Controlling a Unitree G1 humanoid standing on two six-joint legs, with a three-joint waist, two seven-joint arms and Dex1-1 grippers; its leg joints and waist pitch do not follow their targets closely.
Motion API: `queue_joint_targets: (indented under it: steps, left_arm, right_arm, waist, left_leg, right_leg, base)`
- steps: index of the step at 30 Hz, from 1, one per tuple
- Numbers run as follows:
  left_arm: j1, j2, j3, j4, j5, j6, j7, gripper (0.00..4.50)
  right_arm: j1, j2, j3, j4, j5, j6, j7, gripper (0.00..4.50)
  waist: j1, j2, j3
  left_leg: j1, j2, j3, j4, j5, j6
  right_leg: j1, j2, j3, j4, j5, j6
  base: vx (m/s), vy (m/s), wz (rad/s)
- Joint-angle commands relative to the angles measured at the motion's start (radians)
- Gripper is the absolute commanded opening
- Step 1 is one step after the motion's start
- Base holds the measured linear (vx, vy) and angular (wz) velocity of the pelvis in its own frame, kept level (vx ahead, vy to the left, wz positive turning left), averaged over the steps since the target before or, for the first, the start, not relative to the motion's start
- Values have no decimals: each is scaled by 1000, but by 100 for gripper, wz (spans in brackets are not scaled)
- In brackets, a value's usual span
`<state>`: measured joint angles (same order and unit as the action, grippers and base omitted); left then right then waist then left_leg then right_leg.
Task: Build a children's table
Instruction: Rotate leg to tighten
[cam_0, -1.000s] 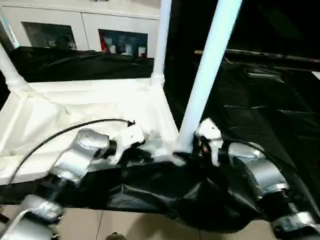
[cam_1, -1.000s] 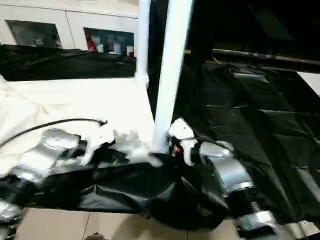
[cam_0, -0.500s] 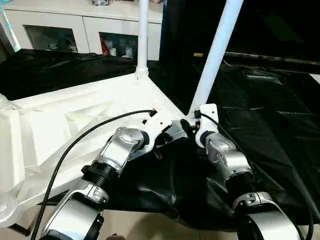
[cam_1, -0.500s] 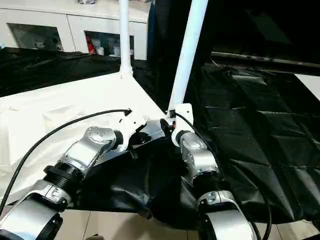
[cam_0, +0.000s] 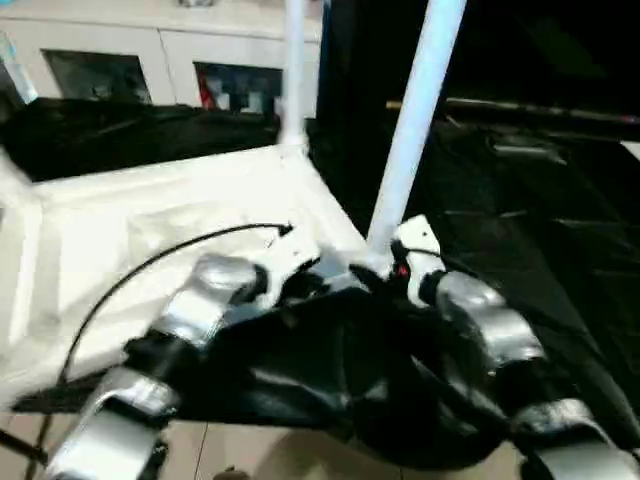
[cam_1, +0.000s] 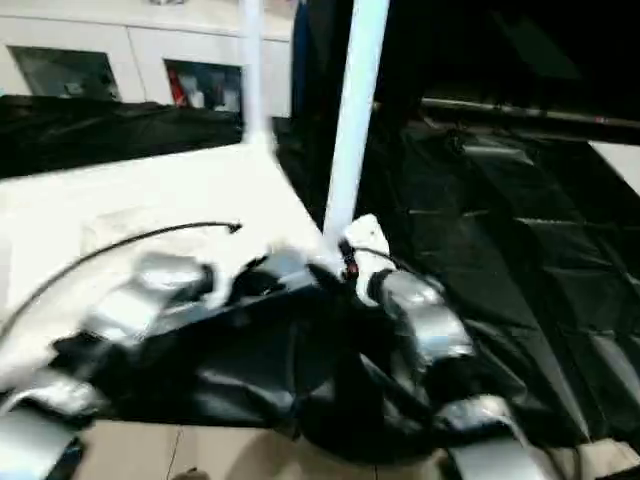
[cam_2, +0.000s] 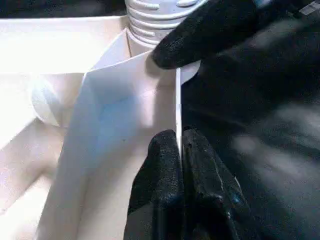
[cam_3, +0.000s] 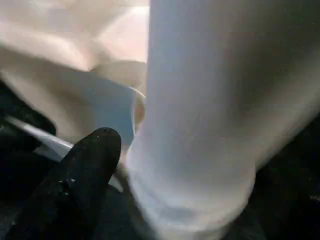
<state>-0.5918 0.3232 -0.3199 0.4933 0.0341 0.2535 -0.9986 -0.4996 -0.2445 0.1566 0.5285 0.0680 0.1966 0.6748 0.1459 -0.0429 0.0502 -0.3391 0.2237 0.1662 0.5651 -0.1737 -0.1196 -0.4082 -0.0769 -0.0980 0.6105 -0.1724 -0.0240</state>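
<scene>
Tabletop (cam_0: 150, 220) corner, leg (cam_0: 410, 130) upright
Left gripper (cam_2: 179, 150) jaws clamp tabletop rim beside leg; right gripper (cam_3: 125, 165) jaws spread around leg base

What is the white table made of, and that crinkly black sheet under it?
The tabletop and its legs look like smooth white plastic: moulded ribs and thin walls show underneath. The black sheet looks like thin plastic film, shiny and creased, though it could be a coated cloth.

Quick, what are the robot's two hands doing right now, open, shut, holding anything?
Left gripper: shut, pinching the thin rim of the white tabletop.
Right gripper: at the base of the near leg; open.
</scene>
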Motion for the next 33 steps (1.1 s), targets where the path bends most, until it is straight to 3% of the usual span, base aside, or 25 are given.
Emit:
queue_joint_targets:
  steps: [1, 2, 5, 12, 14, 15, 17, 25, 31, 33]
  left_arm:
    - [23, 13, -33, -83, -73, -33, -136, 0]
    - [28, 24, -34, -97, -81, -26, -154, 0]
    - [56, 84, -39, -162, -102, -3, -234, 0]
    - [75, 127, -25, -194, -108, 1, -273, 0]
    - [80, 134, -25, -206, -114, 8, -277, 0]
    - [81, 135, -24, -209, -115, 10, -278, 0]
    - [83, 134, -24, -212, -116, 14, -276, 0]
    - [90, 130, -21, -219, -117, 19, -270, 0]
    - [78, 96, -7, -182, -91, 21, -190, 0]
    - [49, 49, 3, -116, -51, 35, -76, 0]
  right_arm:
    - [25, -44, 34, -61, -2, 19, 110, 386]
    - [31, -55, 39, -73, 1, 19, 129, 386]
    - [63, -110, 55, -154, 39, 40, 225, 386]
    - [88, -149, 67, -214, 64, 56, 312, 386]
    - [92, -152, 71, -228, 75, 68, 336, 386]
    - [92, -153, 74, -233, 78, 72, 341, 361]
    - [94, -152, 78, -239, 81, 79, 343, 361]
    - [98, -141, 75, -240, 78, 85, 346, 288]
    - [102, -86, 44, -187, 72, 80, 227, 278]
    - [89, -24, 8, -116, 48, 82, 77, 277]
  waist:
    - [-4, 7, -66]
    - [-3, 7, -69]
    - [-5, 8, -65]
    - [-4, 6, -59]
    - [-5, 6, -59]
    - [-4, 4, -59]
    - [-4, 4, -61]
    - [-4, 1, -61]
    - [-7, 2, -61]
    - [-8, 0, -60]
  left_leg:
    - [-8, 8, 6, -57, -179, 34]
    - [-9, 7, 6, -55, -167, 37]
    - [-8, 8, 8, -56, -180, 45]
    - [-6, 8, 7, -59, -224, 27]
    - [-6, 9, 6, -60, -230, 24]
    - [-4, 9, 7, -60, -231, 25]
    - [-4, 9, 7, -59, -224, 25]
    - [-7, 7, 8, -57, -199, 27]
    - [-8, 7, 7, -57, -204, 20]
    - [-5, 4, 7, -57, -215, 8]
  right_leg:
    - [55, -60, 55, -70, -199, -140]
    - [62, -60, 54, -63, -156, -158]
    - [62, -60, 55, -63, -151, -174]
    - [58, -64, 55, -79, -291, -138]
    - [58, -63, 55, -79, -295, -134]
    - [57, -63, 55, -79, -296, -133]
    - [57, -63, 55, -77, -281, -139]
    - [60, -63, 55, -74, -257, -143]
    - [57, -64, 55, -75, -274, -136]
    - [56, -64, 53, -80, -314, -125]
  base:
    - [0, 0, 0]
    - [0, 0, 0]
    - [0, 0, 0]
    - [0, 0, 0]
    - [0, 0, 0]
    - [0, 0, 0]
    - [0, 0, 0]
    - [0, 0, 0]
    - [0, 0, 0]
    - [0, 0, 0]
